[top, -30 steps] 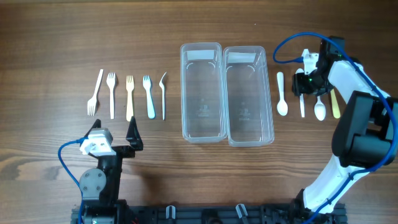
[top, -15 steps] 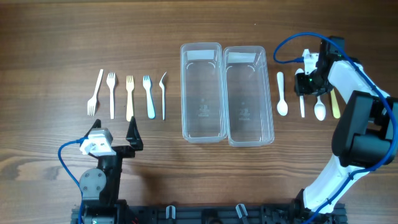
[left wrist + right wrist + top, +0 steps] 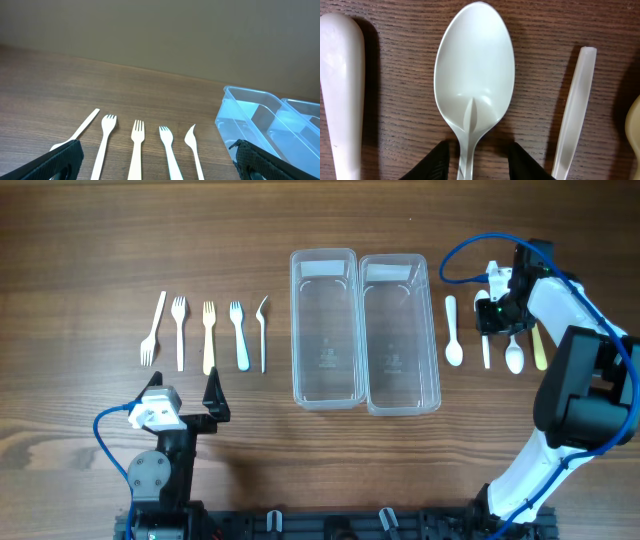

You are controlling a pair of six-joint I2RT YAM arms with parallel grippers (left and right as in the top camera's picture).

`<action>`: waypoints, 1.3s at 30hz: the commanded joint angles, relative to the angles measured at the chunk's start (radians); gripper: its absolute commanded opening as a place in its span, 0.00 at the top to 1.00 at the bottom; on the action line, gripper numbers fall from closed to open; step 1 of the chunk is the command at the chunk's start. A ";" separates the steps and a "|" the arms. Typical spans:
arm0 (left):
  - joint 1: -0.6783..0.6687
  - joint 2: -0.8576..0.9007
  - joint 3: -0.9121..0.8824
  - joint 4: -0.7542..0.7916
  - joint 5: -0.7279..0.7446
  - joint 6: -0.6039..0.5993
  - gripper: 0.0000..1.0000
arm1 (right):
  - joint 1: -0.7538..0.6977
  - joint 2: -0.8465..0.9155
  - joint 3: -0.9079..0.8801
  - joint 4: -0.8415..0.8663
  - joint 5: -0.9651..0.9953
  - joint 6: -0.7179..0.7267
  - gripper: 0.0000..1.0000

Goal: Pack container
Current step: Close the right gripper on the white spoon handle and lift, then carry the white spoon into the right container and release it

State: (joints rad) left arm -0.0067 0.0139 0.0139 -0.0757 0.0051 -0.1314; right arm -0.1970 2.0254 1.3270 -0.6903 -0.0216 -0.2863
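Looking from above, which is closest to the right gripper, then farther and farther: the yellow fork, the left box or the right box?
1. Right box, just left of the right gripper.
2. Left box, in the middle.
3. Yellow fork, far left.

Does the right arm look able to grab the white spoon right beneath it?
Likely yes. The right gripper sits over the spoon, jaws open on either side of its handle, and nothing lies between them.
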 commanded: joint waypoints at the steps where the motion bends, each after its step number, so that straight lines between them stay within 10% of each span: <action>1: -0.005 -0.007 -0.008 0.001 0.012 0.023 0.00 | 0.002 0.023 -0.007 -0.010 -0.002 0.001 0.66; 7: -0.005 -0.007 -0.008 0.001 0.012 0.023 0.00 | 0.002 0.060 -0.007 -0.023 -0.021 0.002 0.69; 12: -0.005 -0.007 -0.008 0.001 0.012 0.023 0.00 | 0.003 0.063 -0.007 -0.010 -0.024 0.031 0.96; 39: -0.005 -0.007 -0.008 0.001 0.012 0.023 0.00 | 0.282 -0.183 0.417 -0.172 -0.164 0.185 0.96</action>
State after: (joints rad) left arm -0.0067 0.0139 0.0139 -0.0753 0.0051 -0.1314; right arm 0.0040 1.8481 1.7397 -0.8227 -0.1471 -0.1532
